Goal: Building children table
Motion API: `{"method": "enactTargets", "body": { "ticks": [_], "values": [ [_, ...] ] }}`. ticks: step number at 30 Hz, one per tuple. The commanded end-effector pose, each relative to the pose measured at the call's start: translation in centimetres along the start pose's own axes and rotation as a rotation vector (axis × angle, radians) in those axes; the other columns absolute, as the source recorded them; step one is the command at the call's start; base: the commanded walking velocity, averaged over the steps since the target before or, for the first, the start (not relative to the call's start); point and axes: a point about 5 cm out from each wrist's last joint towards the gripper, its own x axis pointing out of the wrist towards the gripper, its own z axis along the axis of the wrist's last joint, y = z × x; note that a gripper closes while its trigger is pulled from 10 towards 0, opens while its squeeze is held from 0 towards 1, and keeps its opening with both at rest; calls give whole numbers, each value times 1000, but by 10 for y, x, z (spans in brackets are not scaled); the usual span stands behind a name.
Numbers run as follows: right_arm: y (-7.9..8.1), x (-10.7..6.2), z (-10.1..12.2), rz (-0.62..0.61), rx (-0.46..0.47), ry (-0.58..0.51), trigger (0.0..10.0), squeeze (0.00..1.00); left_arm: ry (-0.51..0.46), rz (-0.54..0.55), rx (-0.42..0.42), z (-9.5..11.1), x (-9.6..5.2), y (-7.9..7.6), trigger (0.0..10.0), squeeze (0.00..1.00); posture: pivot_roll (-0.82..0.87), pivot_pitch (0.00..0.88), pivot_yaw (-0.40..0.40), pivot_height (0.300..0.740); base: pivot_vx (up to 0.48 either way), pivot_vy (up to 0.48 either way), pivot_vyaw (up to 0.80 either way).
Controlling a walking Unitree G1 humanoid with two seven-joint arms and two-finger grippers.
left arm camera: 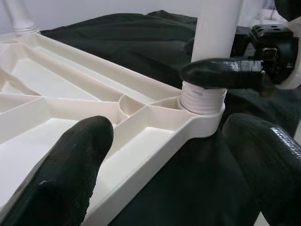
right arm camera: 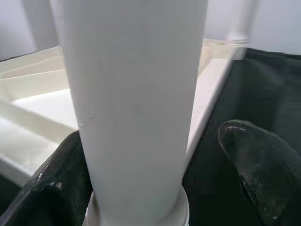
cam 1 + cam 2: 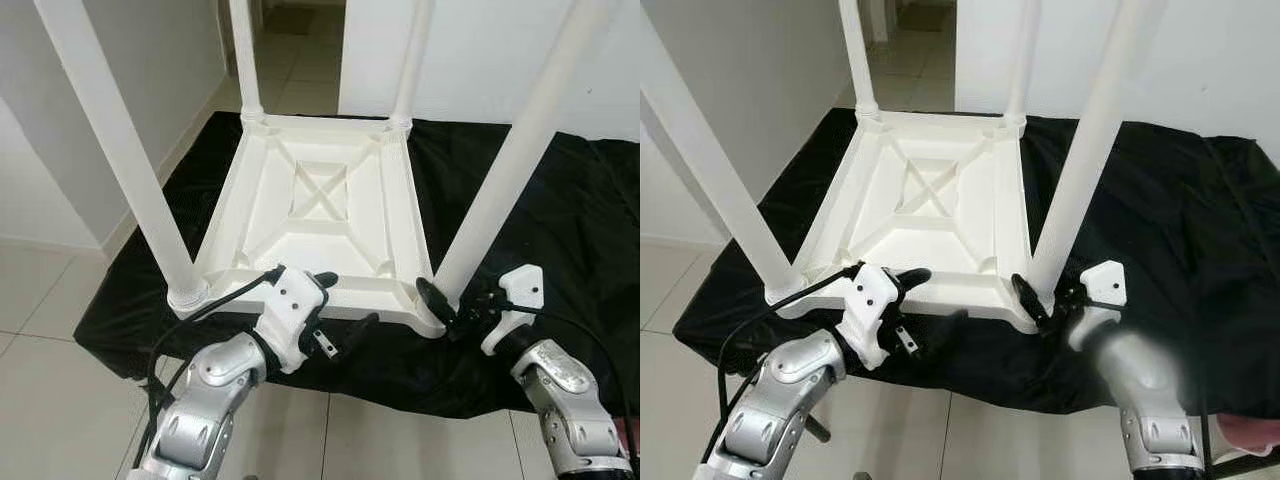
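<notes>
Right gripper point(image 3: 452, 305), fingers apart, straddles the base of the near right leg point(image 3: 510, 160) at four o'clock of the upturned white table point(image 3: 320, 215). Left gripper point(image 3: 345, 305), also spread, straddles the table's six o'clock rim on the black cloth point(image 3: 570, 230).

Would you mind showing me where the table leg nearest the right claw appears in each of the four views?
Left eye view: near-right table leg, rising from the tabletop's corner beside the right claw.
Right eye view: same leg, right of centre.
Left wrist view: upper right, its threaded base in the corner socket.
Right wrist view: the big central column.
Shared landmark: the black cloth.
</notes>
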Motion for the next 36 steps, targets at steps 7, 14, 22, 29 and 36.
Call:
{"method": "enactTargets", "body": {
  "ticks": [7,14,22,29,36],
  "values": [
    [-7,8,0,-99,15,-29,10000,0,14,180,-4,-2,4,7,10000,0,-65,95,26,740,0,0,0],
    [-2,18,3,-57,-1,-54,10000,0,29,157,-31,-2,6,7,10000,0,-70,76,63,740,0,0,0],
    [3,34,10,39,-28,-68,5765,0,43,89,-40,-4,5,1,10000,0,-62,53,63,740,0,0,0],
    [3,37,9,113,-61,-47,0,0,38,49,-71,-5,5,-3,10000,184,-45,38,51,740,0,0,0],
    [1,34,1,136,-62,-14,0,0,64,64,-95,-9,4,-2,10000,576,-38,24,37,740,0,0,0]
  ]
}}
